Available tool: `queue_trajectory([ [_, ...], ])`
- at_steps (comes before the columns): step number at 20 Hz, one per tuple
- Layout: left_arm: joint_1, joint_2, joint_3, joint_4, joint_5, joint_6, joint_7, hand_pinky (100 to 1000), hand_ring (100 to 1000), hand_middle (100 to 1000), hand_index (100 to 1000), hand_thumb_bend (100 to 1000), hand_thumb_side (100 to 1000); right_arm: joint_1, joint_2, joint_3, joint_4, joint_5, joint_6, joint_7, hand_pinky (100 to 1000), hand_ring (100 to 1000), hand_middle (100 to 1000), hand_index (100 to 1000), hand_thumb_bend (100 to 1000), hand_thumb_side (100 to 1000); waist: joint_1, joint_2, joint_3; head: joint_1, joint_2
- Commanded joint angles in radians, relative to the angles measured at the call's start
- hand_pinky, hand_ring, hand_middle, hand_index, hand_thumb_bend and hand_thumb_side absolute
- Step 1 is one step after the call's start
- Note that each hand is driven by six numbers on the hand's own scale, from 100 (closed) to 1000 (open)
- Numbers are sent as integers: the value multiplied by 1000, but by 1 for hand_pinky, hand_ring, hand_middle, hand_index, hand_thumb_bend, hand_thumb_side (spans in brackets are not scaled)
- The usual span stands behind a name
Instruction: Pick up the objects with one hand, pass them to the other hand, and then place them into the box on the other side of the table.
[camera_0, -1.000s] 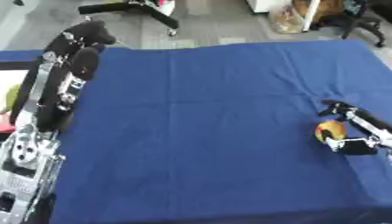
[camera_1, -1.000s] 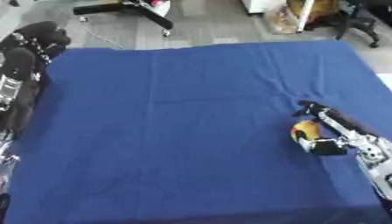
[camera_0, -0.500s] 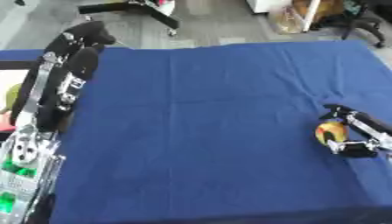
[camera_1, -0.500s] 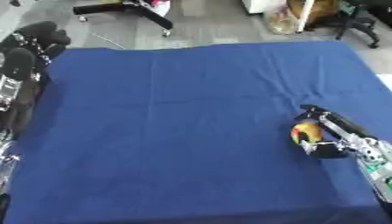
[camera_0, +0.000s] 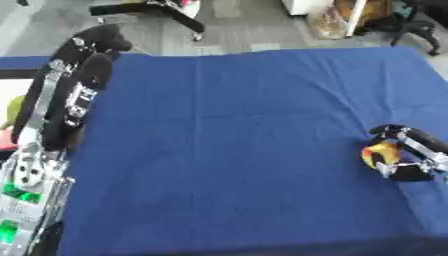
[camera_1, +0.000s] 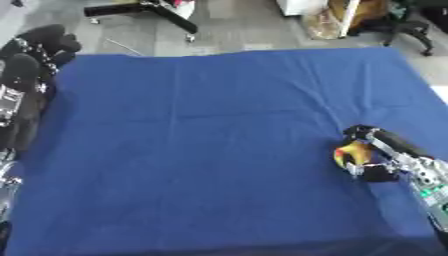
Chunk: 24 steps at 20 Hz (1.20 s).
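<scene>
Left arm runs up the left edge of the table; left hand sits at the far-left corner, dark and bunched, can't tell how its fingers stand. Nothing visible in it. Sliver of yellow-green and a bit of red show past the left edge behind the arm, can't make out what they are.

Blue cloth covers the whole table, a few creases, mid area bare.

Right side, mid-depth near the right edge: right hand down on the cloth, fingers and thumb curled round a small yellow-orange object with a red patch. Object sits at cloth level, just left of the palm, in the hand's grasp.

Far beyond the table: grey floor, chair base.
</scene>
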Motion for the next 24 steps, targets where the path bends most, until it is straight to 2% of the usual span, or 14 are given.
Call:
queue_trajectory([
  [1, -7, 0, 3, -21, -5, 0, 1, 952, 909, 667, 836, 629, 731, 2, -27, -8, -6, 22, 3, 9, 594, 843, 818, 542, 100, 100, -2, -7, 1, 3, -3],
  [4, -6, 0, 3, -21, -5, 0, 1, 949, 909, 667, 836, 629, 731, 3, -27, -11, -9, 29, 4, 4, 553, 813, 770, 484, 100, 100, -3, -7, 1, 3, -3],
  [5, -6, -1, 3, -21, -5, 0, 1, 947, 909, 667, 837, 628, 732, 3, -27, -12, -9, 30, 6, -2, 518, 785, 729, 435, 100, 100, -3, -8, 1, 3, -3],
  [8, -7, -1, 3, -21, -6, -1, 2, 944, 909, 668, 837, 627, 732, 3, -27, -15, -13, 31, 14, -38, 455, 730, 659, 363, 100, 100, -3, -8, 1, 3, -3],
  [16, -7, -3, 4, -21, -7, -1, 4, 943, 915, 668, 839, 623, 736, 0, -28, -11, -23, 52, 28, -129, 382, 664, 622, 328, 100, 100, -4, -7, 3, 0, -3],
  [20, -7, -4, 4, -21, -7, -2, 5, 942, 916, 668, 839, 620, 737, 0, -27, -8, -27, 65, 32, -164, 318, 584, 566, 273, 157, 100, -4, -7, 4, -3, -3],
  [21, -7, -4, 4, -21, -7, -2, 5, 942, 916, 668, 839, 620, 737, 0, -27, -7, -28, 65, 33, -171, 306, 567, 556, 249, 100, 100, -4, -7, 4, -3, -3],
  [22, -7, -4, 4, -21, -7, -2, 5, 942, 916, 668, 839, 620, 737, -1, -26, -8, -30, 63, 35, -181, 302, 561, 543, 233, 146, 100, -4, -7, 4, -4, -3],
  [23, -7, -4, 4, -21, -6, -2, 6, 941, 915, 668, 839, 622, 737, -2, -25, -9, -33, 58, 35, -193, 293, 547, 527, 204, 100, 100, -4, -7, 4, -4, -3],
  [24, -7, -4, 5, -21, -6, -2, 6, 940, 915, 667, 839, 621, 737, -4, -25, -10, -37, 49, 34, -208, 277, 530, 508, 188, 100, 100, -4, -7, 4, -5, -3],
])
